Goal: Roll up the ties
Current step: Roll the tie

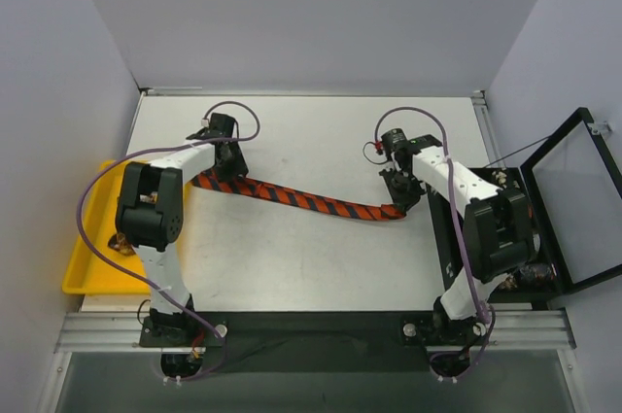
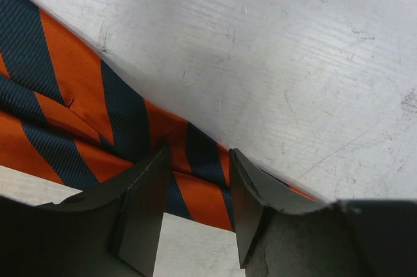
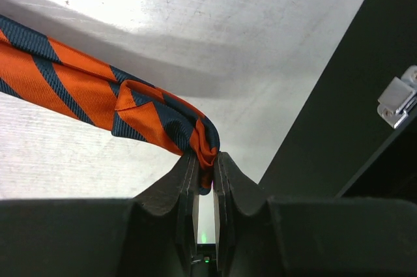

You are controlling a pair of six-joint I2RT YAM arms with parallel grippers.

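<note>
A tie (image 1: pixel 292 199) with orange and dark diagonal stripes lies stretched across the white table (image 1: pixel 321 267), from left to right. My left gripper (image 1: pixel 225 162) stands over its left part. In the left wrist view, that gripper (image 2: pixel 199 160) is open, its fingers astride the flat tie (image 2: pixel 71 114), with cloth and bare table showing in the gap. My right gripper (image 1: pixel 400 201) is at the tie's right end. The right wrist view shows this gripper (image 3: pixel 205 160) shut on the bunched tip of the tie (image 3: pixel 78 88).
A yellow tray (image 1: pixel 83 258) sits at the table's left edge, partly under the left arm, with a scrap of brown cloth (image 1: pixel 121 245) showing in it. A black framed panel (image 1: pixel 573 199) stands at the right edge. Purple cables loop over both arms.
</note>
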